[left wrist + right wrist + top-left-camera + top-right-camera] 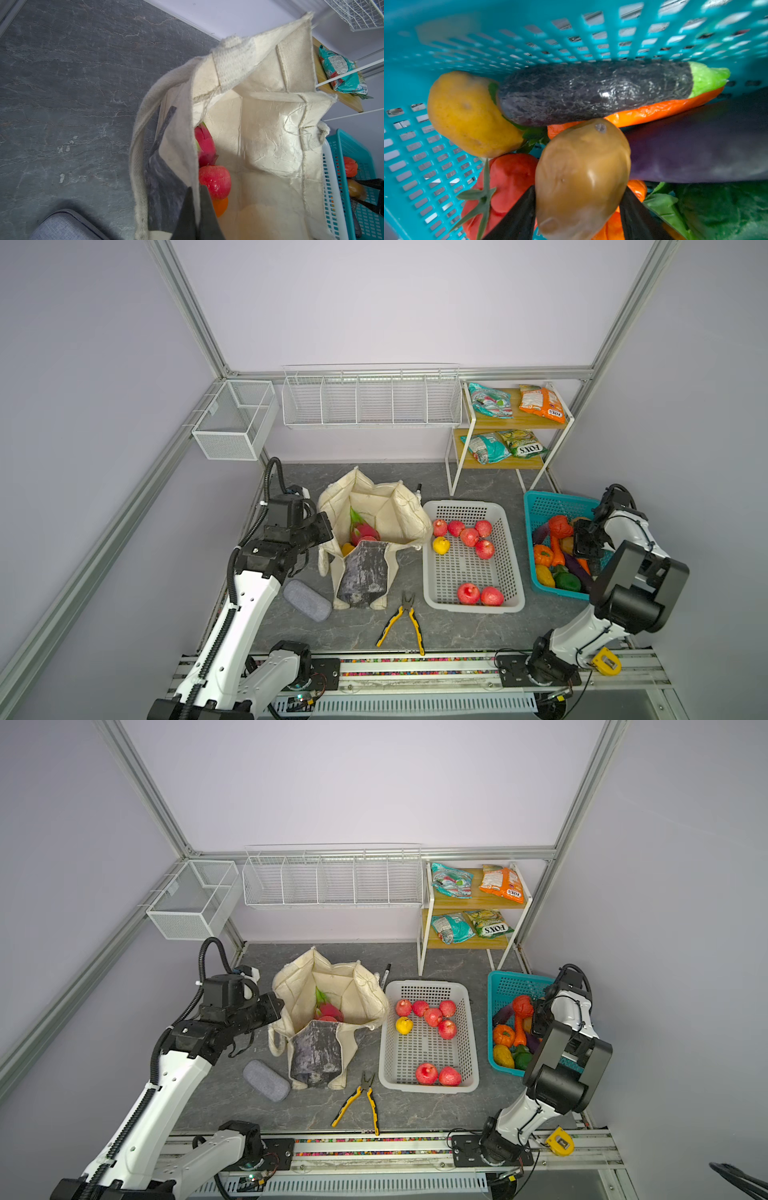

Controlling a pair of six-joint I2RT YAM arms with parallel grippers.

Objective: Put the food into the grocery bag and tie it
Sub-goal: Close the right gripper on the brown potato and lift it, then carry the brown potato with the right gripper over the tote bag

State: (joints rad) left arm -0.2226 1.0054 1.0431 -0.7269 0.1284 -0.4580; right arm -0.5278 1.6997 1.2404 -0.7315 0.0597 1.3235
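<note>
The left gripper (196,188) is pressed together on the rim of the grocery bag (374,510), at the bag's 9 o'clock side in both top views (dragon fruit (204,143), apple (216,180) and orange (221,205) lie inside). The bag stands at 9 o'clock from the white basket (465,503). At 3 o'clock, in the teal basket (540,510), the right gripper (579,188) straddles a brown potato (581,162), fingers (517,218) against it; whether it pinches firmly I cannot tell.

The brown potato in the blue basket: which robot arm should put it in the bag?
The right arm. The right gripper has its fingers on either side of the potato in the teal basket, while the left gripper is shut on the grocery bag rim, holding it open.
</note>
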